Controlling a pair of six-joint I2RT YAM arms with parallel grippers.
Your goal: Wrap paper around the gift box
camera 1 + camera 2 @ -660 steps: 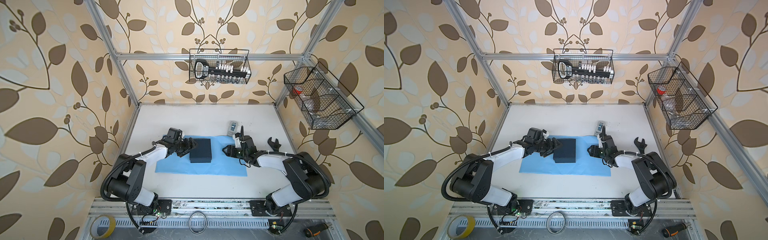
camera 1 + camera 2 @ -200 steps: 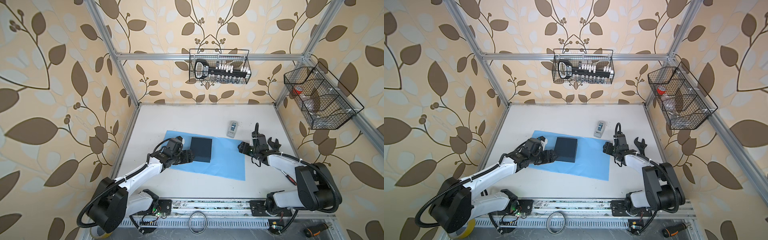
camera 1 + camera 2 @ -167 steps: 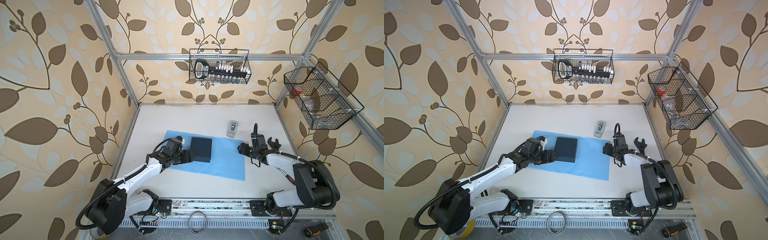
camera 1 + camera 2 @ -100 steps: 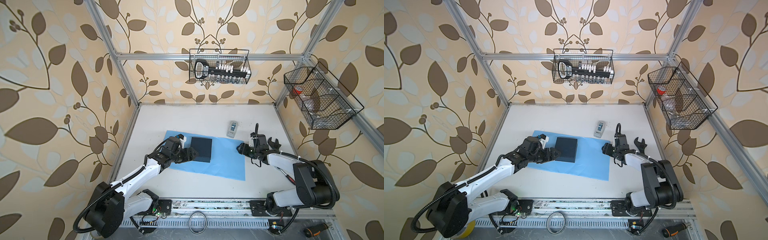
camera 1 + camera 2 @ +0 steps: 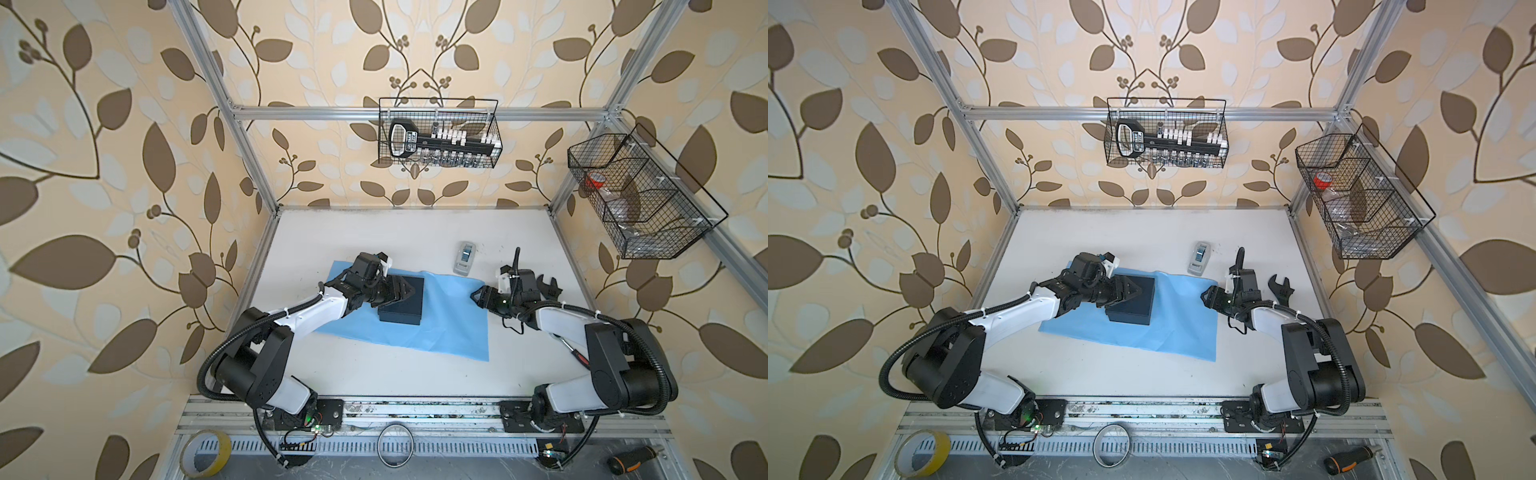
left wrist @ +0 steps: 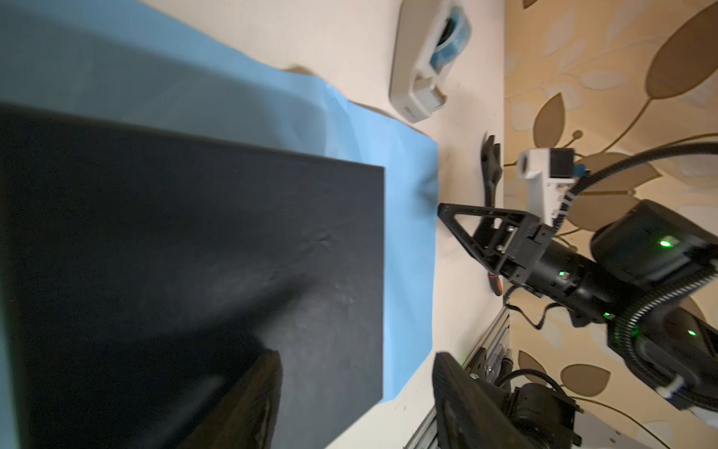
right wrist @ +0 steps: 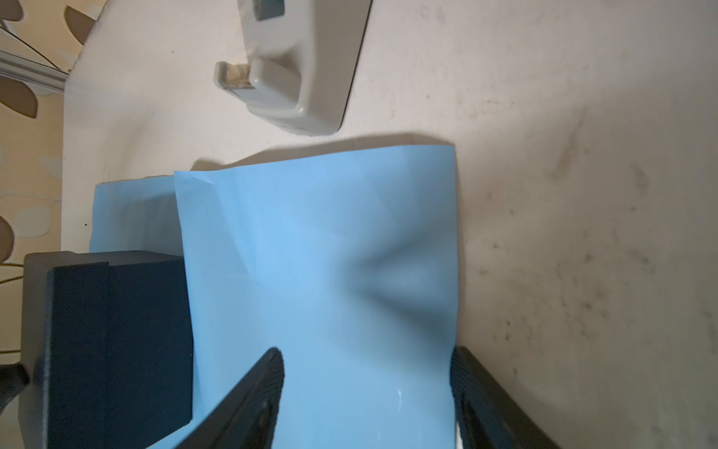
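Parks spread left gripper (image 5: pixel 407 290) over gift box (image 5: pixel 405 309), toward 9 o'clock on flat paper (image 5: pixel 449 328), likely as anchor, and sets spread right gripper (image 5: pixel 475 296) astride paper's 3 o'clock edge, probably to pinch it.

The white table (image 5: pixel 374 232) carries a light blue paper (image 5: pixel 449 328) near its middle, a grey tape dispenser (image 5: pixel 464 258) just behind it, and a black wrench (image 5: pixel 1281 288) toward the right edge.

The left arm (image 5: pixel 309 316) and right arm (image 5: pixel 555 322) have glossy white link shells, bulky black joints, ribbed black cable hoses (image 5: pixel 200 376), white zip ties and small green status lights. The left hand (image 5: pixel 409 289) and right hand (image 5: pixel 473 296) are black, with skeletal triangular finger frames.
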